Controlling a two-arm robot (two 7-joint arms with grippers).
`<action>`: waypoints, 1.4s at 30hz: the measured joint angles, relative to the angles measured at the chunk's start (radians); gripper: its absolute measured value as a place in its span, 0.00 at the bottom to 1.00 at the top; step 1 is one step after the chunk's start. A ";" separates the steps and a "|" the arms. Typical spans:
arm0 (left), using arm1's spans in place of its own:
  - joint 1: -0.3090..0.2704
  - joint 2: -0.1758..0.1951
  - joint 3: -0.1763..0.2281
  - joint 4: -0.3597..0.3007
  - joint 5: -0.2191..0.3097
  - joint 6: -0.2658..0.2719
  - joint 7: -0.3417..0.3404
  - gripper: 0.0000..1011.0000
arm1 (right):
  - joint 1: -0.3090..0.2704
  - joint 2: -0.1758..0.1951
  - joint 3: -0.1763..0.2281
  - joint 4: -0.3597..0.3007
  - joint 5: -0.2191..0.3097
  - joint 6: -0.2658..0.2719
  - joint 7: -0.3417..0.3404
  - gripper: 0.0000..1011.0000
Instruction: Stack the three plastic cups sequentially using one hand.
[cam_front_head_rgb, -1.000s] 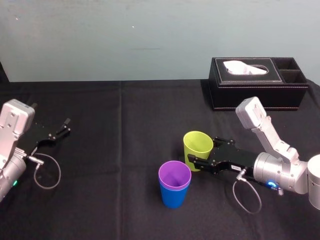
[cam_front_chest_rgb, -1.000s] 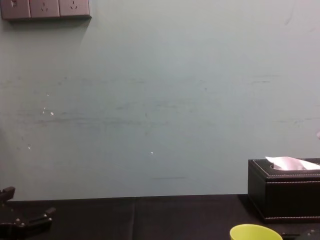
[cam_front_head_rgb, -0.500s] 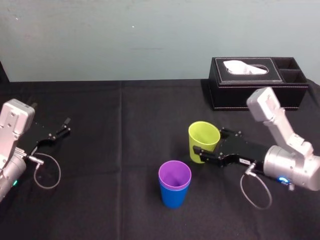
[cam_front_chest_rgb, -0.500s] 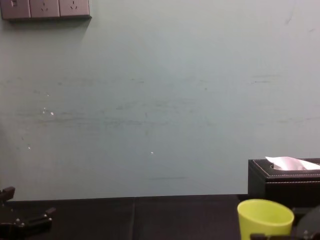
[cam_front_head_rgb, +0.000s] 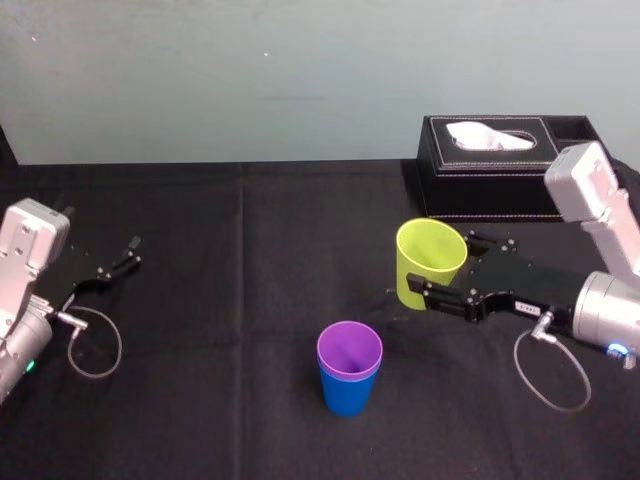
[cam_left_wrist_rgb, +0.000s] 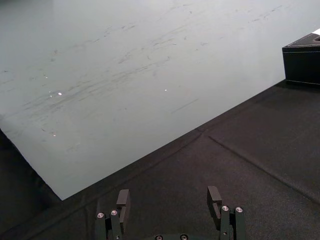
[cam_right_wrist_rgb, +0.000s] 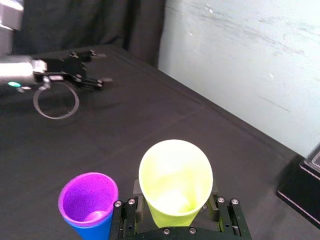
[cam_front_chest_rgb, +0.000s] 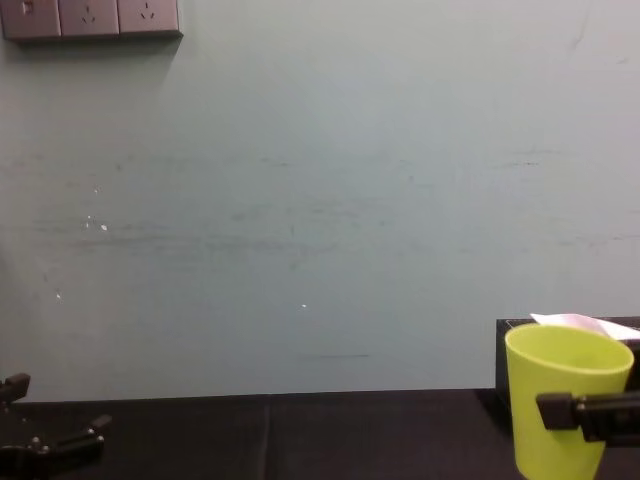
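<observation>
Right jaws clamp the lime-yellow cup by its sides, upright; left jaws parked open.

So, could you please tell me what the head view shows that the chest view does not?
The head view adds the purple cup nested in the blue cup. The chest view adds wall sockets at top left. Both show the right hand holding the lime-yellow cup, the tissue box behind it, and the left hand parked at left.
</observation>
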 joint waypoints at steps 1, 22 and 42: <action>0.000 0.000 0.000 0.000 0.000 0.000 0.000 1.00 | -0.005 0.010 0.005 -0.016 0.011 0.002 0.007 0.72; 0.000 0.000 0.000 0.000 0.000 0.000 0.000 1.00 | -0.031 0.083 -0.039 -0.160 0.071 -0.008 0.037 0.72; 0.000 0.000 0.000 0.000 0.000 0.000 0.000 1.00 | 0.006 0.067 -0.124 -0.149 0.047 0.012 0.038 0.72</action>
